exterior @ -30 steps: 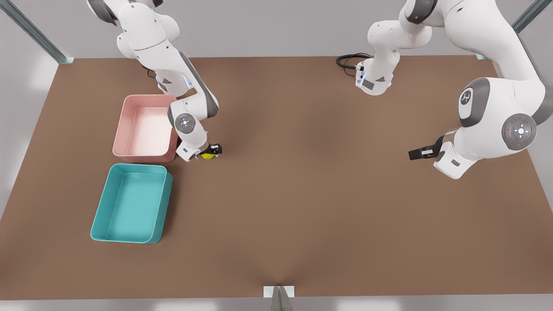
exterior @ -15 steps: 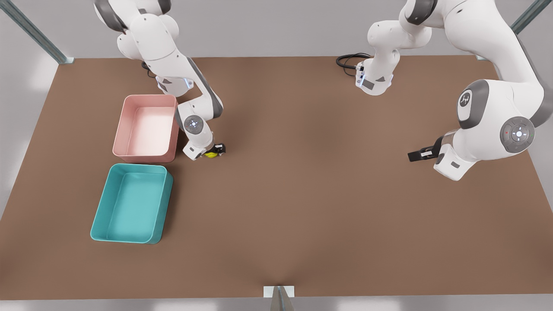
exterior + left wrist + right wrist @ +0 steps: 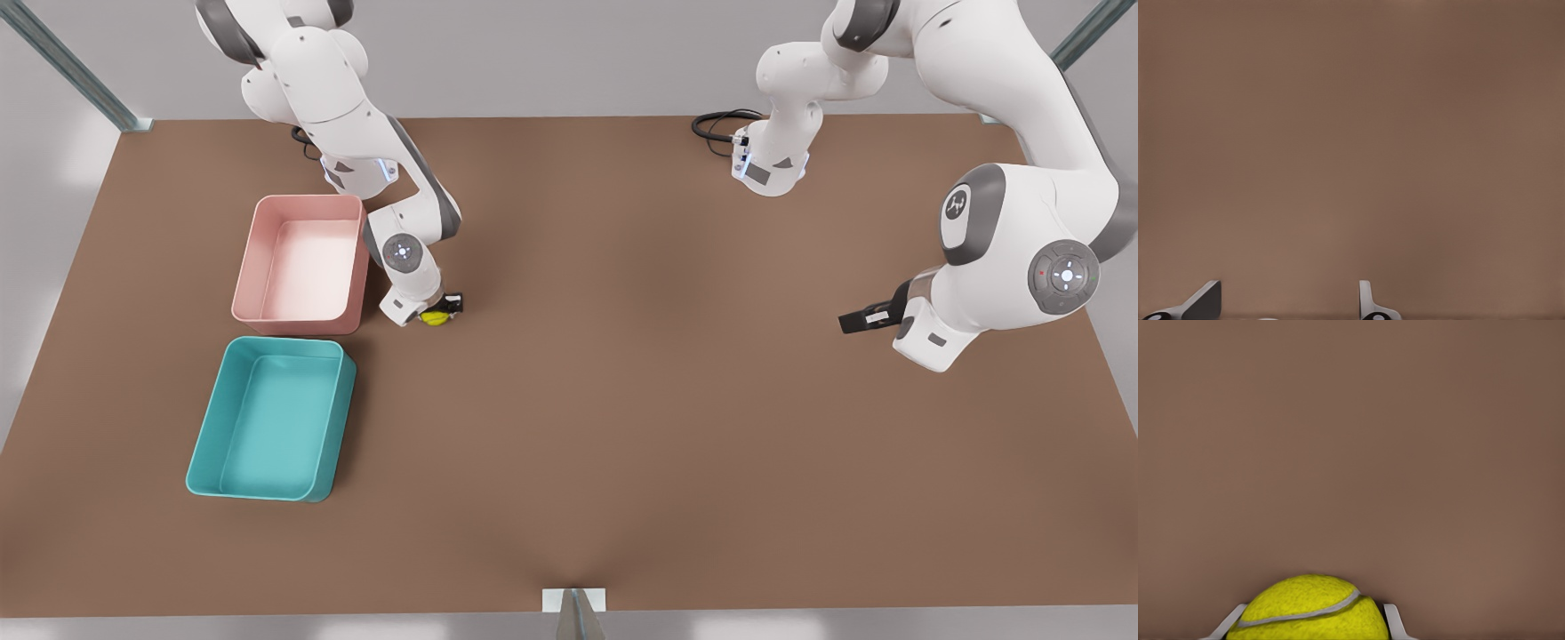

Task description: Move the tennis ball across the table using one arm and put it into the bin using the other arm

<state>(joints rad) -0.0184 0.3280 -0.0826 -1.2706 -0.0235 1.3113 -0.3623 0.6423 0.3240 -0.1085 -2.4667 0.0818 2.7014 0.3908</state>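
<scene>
In the front view, the right gripper is reaching down to the table just beside the pink bin, and it is clasping the tennis ball between its fingers. The ball is sitting low at the tabletop, near the pink bin's corner and a little above the teal bin in this view. On the front view's right, the left gripper is waiting above the table, well apart from both bins.

In the left wrist view, the left gripper is holding its fingers spread apart over bare brown table.

In the right wrist view, the tennis ball is sitting between two pale fingertips, both pressing its sides.
</scene>
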